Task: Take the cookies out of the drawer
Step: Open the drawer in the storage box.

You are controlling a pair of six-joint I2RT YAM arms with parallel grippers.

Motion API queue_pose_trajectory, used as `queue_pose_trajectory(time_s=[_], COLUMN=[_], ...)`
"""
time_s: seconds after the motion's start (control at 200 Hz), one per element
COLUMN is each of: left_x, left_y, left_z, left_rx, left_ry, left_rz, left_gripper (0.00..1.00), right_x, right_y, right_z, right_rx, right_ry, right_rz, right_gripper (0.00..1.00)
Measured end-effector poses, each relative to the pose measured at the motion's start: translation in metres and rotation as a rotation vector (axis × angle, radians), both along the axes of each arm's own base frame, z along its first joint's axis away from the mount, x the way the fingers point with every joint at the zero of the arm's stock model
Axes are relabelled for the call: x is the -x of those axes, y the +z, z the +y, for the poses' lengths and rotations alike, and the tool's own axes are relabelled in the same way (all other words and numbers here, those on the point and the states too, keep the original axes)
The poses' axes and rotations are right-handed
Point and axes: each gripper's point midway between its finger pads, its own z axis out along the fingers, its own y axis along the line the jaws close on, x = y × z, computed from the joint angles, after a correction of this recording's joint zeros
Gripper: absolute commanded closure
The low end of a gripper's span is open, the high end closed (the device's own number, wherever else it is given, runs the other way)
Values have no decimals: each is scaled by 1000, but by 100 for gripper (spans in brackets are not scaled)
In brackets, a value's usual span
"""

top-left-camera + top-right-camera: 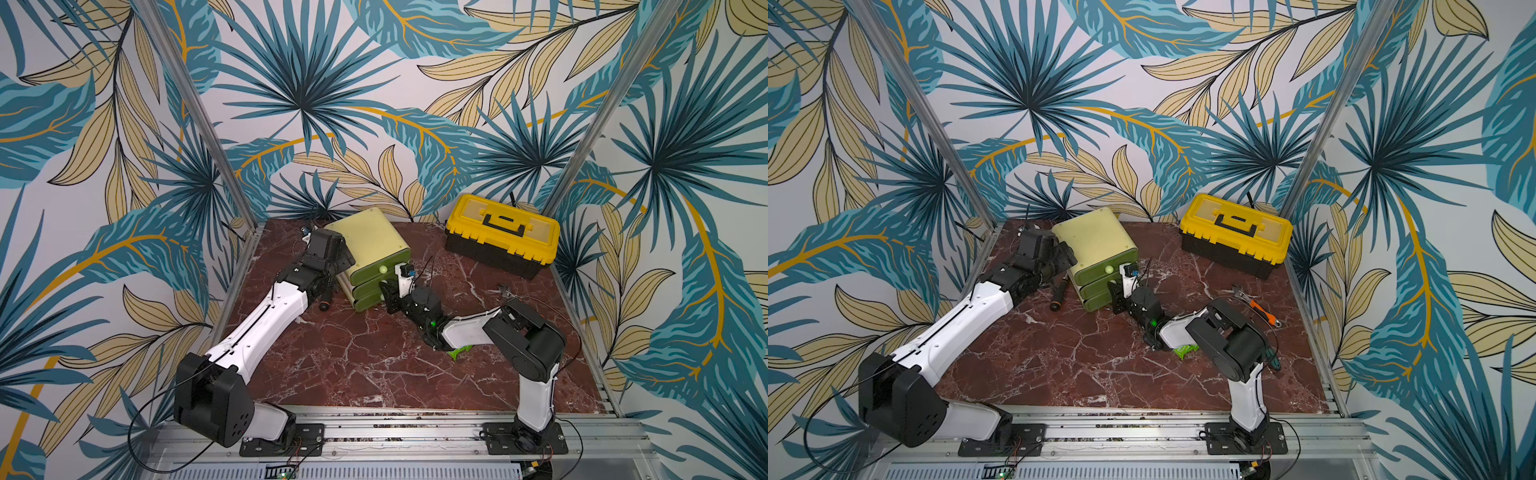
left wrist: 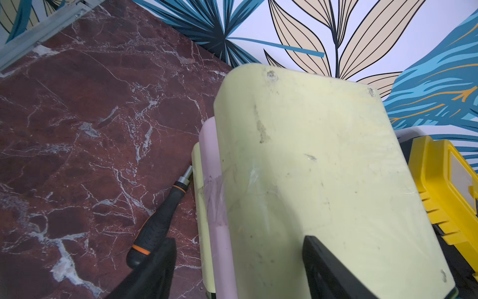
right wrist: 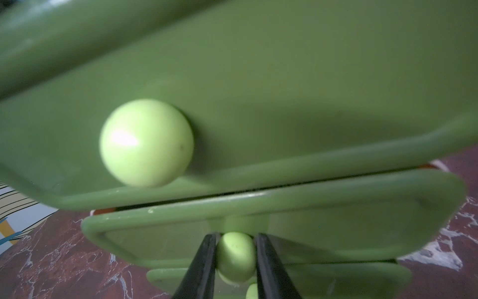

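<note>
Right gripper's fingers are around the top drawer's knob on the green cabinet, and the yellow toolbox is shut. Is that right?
No: the right gripper grips the middle drawer's knob, not the top one. The right wrist view shows the top knob free above the fingers. The green cabinet and the shut yellow toolbox are as you say.

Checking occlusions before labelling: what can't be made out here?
- Cookies: none recognisable; the fronts of the drawer unit hide its insides.
- Green item: mostly covered by the right forearm in both top views, unidentifiable.
- Bottom drawer knob: cut off by the right wrist view's edge.
- Right gripper: its hold on the middle knob shows only in the right wrist view; its own body hides it in top views.
</note>
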Motion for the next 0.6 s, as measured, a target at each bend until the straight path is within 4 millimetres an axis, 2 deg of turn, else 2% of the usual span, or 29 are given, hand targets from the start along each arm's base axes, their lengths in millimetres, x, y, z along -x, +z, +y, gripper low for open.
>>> queue_pose_trajectory(time_s=[0.601], left_x=[-1], left_y=[1], left_z=[0], left_rx=[1], left_ry=[0], left_rz=[-3], left_gripper=[19], right_x=[17], right_y=[7], right_z=[-11], right_rx=[24], right_ry=[22], right_rz=[16], right_gripper=[82])
